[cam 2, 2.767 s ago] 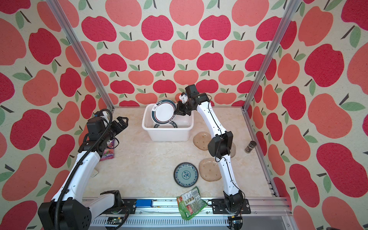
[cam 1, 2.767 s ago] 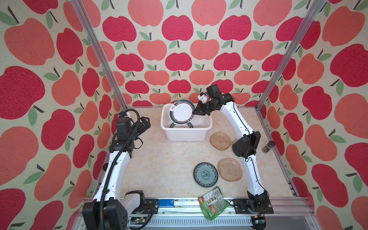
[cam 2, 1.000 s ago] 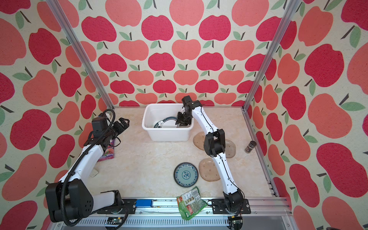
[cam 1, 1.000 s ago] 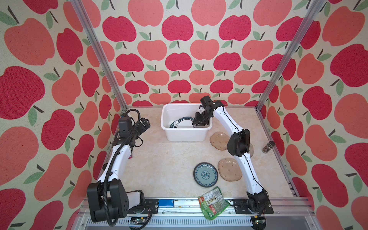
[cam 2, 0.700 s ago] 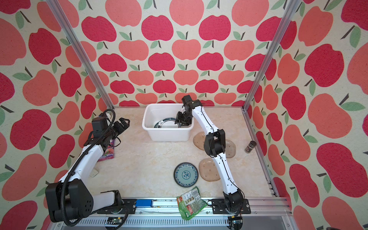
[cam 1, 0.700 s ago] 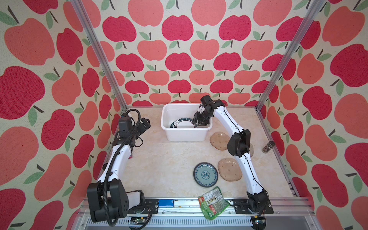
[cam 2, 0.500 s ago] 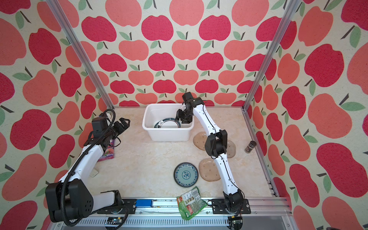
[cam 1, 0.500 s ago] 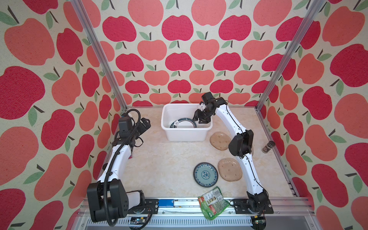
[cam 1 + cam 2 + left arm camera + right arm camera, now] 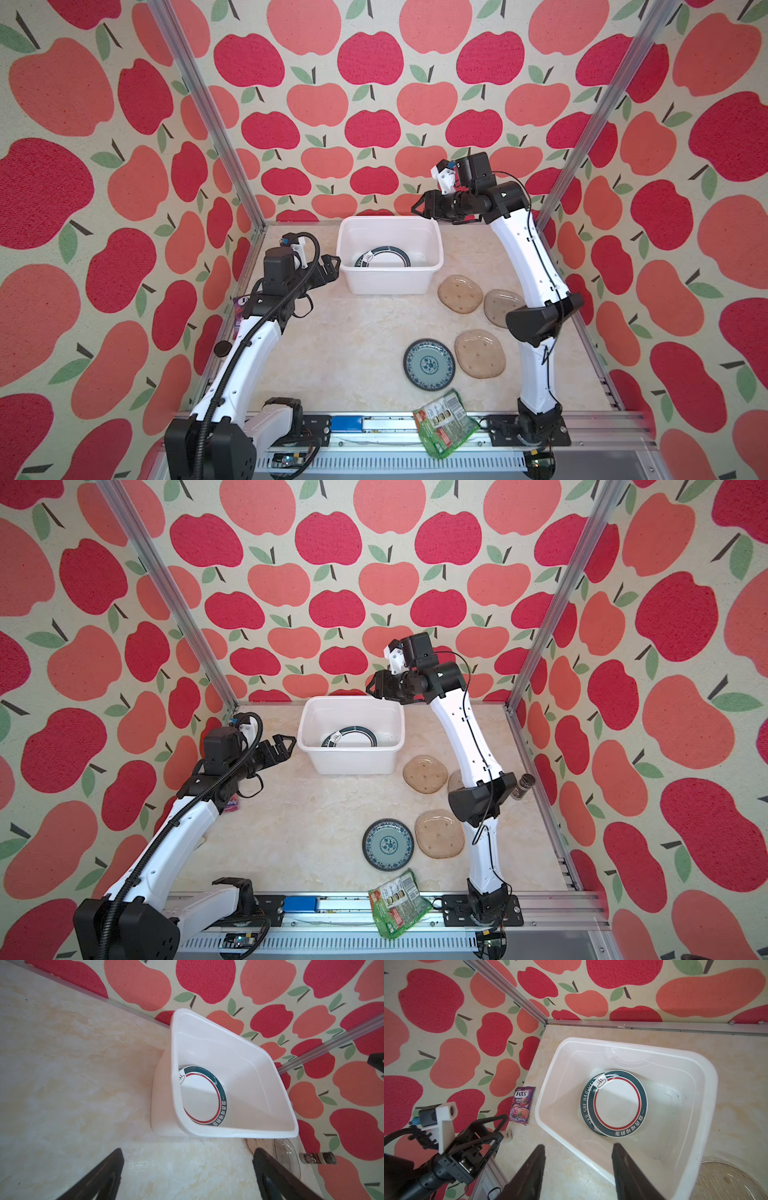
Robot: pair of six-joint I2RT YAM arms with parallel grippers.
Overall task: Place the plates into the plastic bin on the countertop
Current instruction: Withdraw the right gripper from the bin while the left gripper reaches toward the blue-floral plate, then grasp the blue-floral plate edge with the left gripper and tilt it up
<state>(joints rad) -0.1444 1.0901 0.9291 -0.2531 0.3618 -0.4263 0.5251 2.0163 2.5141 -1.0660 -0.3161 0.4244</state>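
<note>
Amber glass plates [image 9: 460, 294] lie flat and look stiff, slick, breakable. Best pinch is a raised rim. Right gripper [image 9: 417, 207] jaws apart, empty; left gripper [image 9: 332, 266] wide too.

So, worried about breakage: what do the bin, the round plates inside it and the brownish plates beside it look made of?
Bin: milky plastic, slightly translucent walls.
Round plates: probably glazed ceramic, glossy white, printed rims.
Brownish plates: likely glass, translucent amber with dimples.
</note>
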